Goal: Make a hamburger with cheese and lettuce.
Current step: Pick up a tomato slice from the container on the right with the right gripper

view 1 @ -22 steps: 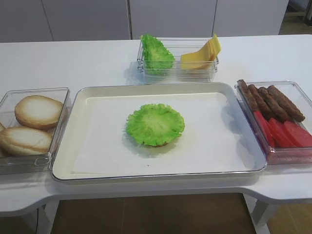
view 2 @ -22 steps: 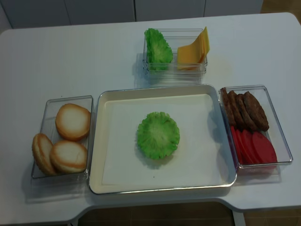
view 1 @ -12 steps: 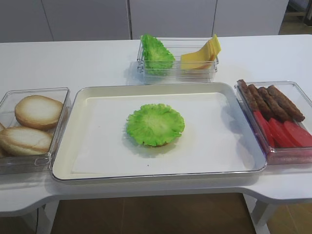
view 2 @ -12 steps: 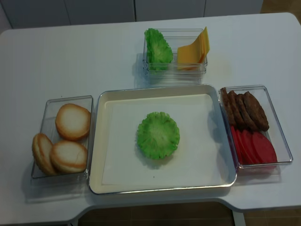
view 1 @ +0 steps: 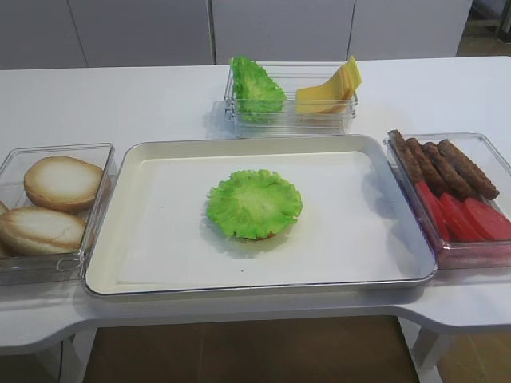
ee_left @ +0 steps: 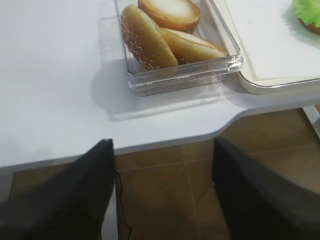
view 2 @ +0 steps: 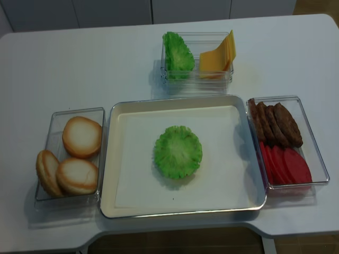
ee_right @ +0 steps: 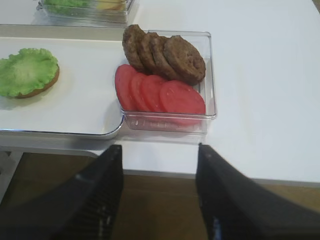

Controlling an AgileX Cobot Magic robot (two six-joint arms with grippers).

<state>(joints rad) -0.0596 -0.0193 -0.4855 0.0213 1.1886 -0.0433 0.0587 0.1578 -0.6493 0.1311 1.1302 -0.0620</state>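
Off the near table edge both the left gripper (ee_left: pixel 162 200) and right gripper (ee_right: pixel 159 192) hang spread and empty, while on the tray (view 1: pixel 144 275) the hamburger (view 1: pixel 254 204) shows only bun and lettuce, with cheese (view 1: pixel 329 88) unplaced in the far bin (view 1: pixel 291 120).

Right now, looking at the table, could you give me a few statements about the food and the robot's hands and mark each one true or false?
1. A lettuce leaf lies on a bun on the tray. True.
2. A cheese slice sits on top of that leaf. False: all the cheese stands in the back box, beside spare lettuce.
3. The red slices share a box with the brown patties. True.
4. The right hand grips a red slice. False: it is open, empty, off the table's edge.
5. The buns are in the box right of the tray. False: they are on the left.
6. The left hand is open, touching nothing. True.
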